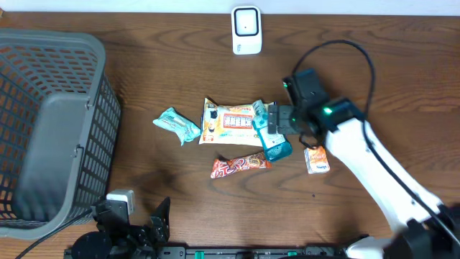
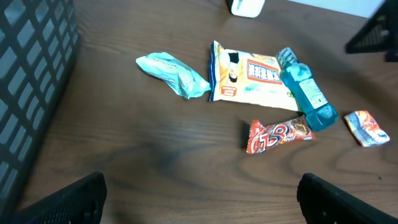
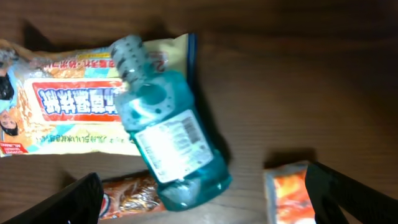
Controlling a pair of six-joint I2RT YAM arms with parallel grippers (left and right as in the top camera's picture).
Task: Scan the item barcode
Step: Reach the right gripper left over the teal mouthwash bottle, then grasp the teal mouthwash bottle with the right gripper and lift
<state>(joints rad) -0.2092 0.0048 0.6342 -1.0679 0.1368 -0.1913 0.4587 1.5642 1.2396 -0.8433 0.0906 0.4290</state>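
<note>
Dark wooden table (image 1: 359, 72) bore a translucent blue plastic mouthwash bottle (image 3: 168, 143) mid-surface. The right gripper (image 3: 202, 173) hovered over it, claw spread. The pick seemed pending, calling for a descent and a pinch across its body.

overhead: bright, even, sharp | left wrist: soft, fingers (image 2: 68, 199) blurred black | right wrist: dim, heavy shadow beside bottle (image 3: 168, 137), slight blur

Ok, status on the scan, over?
Left gripper open, near basket. Right gripper open, above bottle, not gripping. Bottle on its side, neck across snack bag, label up. Red bar at its base.
</note>
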